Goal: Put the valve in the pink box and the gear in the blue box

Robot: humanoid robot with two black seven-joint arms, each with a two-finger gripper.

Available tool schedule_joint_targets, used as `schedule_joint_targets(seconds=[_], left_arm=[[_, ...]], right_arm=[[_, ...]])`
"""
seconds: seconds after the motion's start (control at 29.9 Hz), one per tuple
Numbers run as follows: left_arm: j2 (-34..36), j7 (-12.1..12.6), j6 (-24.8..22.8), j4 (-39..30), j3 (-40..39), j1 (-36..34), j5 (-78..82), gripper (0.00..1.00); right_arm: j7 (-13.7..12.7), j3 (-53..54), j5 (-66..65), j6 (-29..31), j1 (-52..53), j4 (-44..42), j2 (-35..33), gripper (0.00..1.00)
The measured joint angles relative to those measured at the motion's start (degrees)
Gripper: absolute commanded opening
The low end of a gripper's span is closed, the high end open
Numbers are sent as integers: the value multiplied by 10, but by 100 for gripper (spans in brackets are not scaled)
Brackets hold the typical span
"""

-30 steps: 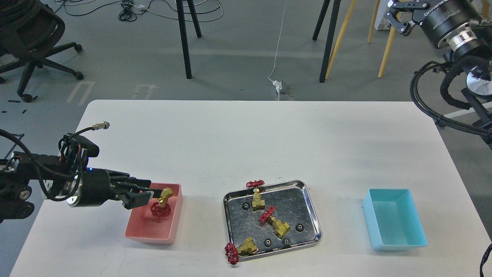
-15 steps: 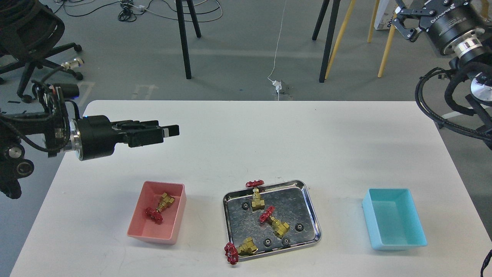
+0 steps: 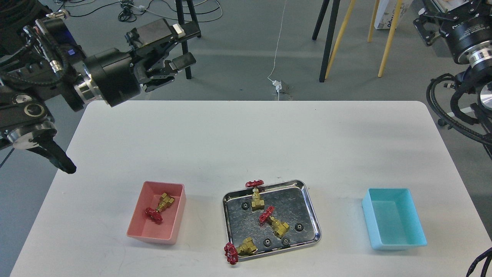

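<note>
Left pincer [image 3: 180,46] rose (now open).

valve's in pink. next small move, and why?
Probably bring the right end effector, raised at the far right edge, down toward a gear in the metal tray: a valve already lies in the pink box, while the blue box holds nothing.

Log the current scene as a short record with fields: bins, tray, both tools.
pink box: holds one valve, lying on its side
blue box: nothing visible inside
metal tray: three valves and four gears; one valve's handwheel hangs over the front-left rim
left tool: open, holding nothing, raised beyond the table's far-left edge
right tool: raised at far right, partly out of view, state unclear
</note>
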Motion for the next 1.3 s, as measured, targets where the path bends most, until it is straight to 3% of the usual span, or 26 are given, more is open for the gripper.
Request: schedule_joint_targets(seconds=[0.1,0.23,0.4,0.54,0.67,0.77,0.9,1.14,1.3], left_arm=[[-20,0,2,1,-26,9,-2,94],[-50,0,16,0,-53,12,2,94],[-77,0,33,-2,-70,12,4,94],[-80,0,36,-8,-71,14,5,94],[-79,0,36,-10,-73,28,5,94],[-76,0,35,-10,-85,46,5,94],[-72,0,32,1,-138,99,0,94],[-83,0,27,27,-299,233,-2,94],[-101,0,22,29,-334,285,-2,94]], right_arm=[[1,-79,-7,-36,3,48,-61,100],[6,-299,-8,-80,82,140,-164,100],[10,-582,-44,-102,284,314,-276,100],[10,-774,-132,-102,477,411,-295,100],[10,-944,-206,-103,659,458,-243,100],[13,-1013,-269,-103,750,476,-179,100],[40,-1097,-388,-97,844,509,-65,100],[92,-1204,-632,-89,866,536,113,100],[98,-1235,-747,-87,793,536,174,100]])
